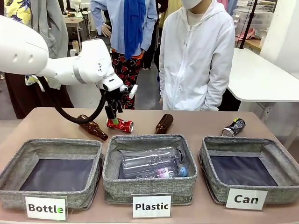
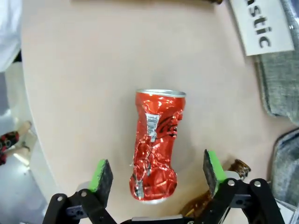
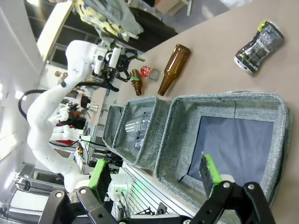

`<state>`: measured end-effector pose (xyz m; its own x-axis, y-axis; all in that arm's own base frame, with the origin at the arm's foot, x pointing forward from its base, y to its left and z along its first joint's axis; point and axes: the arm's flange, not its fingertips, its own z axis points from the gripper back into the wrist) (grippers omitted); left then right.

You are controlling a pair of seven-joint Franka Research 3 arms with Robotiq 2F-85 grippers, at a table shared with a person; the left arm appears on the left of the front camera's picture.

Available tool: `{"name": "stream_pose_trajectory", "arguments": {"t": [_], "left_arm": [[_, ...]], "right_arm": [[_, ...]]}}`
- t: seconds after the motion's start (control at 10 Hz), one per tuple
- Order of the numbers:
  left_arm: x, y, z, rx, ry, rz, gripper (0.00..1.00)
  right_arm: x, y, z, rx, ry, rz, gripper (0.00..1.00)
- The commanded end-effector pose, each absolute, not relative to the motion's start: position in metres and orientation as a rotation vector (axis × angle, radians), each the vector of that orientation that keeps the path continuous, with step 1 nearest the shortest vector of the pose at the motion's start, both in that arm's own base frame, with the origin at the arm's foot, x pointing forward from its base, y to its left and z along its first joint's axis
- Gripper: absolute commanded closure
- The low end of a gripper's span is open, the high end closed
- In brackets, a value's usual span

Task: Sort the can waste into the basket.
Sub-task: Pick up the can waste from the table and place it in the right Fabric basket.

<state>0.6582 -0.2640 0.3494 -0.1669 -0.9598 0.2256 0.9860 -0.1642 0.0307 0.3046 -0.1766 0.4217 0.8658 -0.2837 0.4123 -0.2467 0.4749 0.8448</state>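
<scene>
The left gripper (image 2: 156, 170) stands wide open, its green pads (image 2: 102, 173) on either side of the crushed shiny red drink can (image 2: 156, 144) with a gap showing on both sides. This can lies flat on the tan table (image 1: 196, 116), near the far edge and left of the middle, between two brown glass bottles (image 1: 92, 127) lying on their sides.

The right gripper (image 3: 155, 171) is open too and holds nothing. It hangs off to the near side of the grey woven-fabric basket labelled "Can" (image 1: 280, 161), which sits at the table's near right corner with its dark base bare.

The crushed black can with green and white markings (image 1: 233, 127) lies behind that basket, toward the far right corner. Along the near edge the like basket labelled "Plastic" (image 1: 149, 186) holds clear plastic bottles (image 1: 152, 161), and the one labelled "Bottle" (image 1: 51, 144) is at the left. A person in a white hooded jacket (image 1: 196, 60) stands at the far edge.
</scene>
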Motion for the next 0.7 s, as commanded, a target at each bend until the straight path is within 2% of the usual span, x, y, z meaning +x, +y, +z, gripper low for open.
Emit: {"name": "stream_pose_trajectory", "arguments": {"t": [0.0,0.3,0.6], "left_arm": [[0.664,-0.28,0.335,-0.057,-0.161,-1.671,0.0],[0.662,-0.305,0.292,-0.004,-0.039,-1.727,0.0],[0.665,-0.305,0.287,0.024,-0.028,-1.728,0.0]], "right_arm": [[0.307,-0.177,0.421,1.106,-0.586,-0.006,0.0],[0.307,-0.177,0.421,1.106,-0.586,-0.006,0.0],[0.307,-0.177,0.421,1.106,-0.586,-0.006,0.0]]}}
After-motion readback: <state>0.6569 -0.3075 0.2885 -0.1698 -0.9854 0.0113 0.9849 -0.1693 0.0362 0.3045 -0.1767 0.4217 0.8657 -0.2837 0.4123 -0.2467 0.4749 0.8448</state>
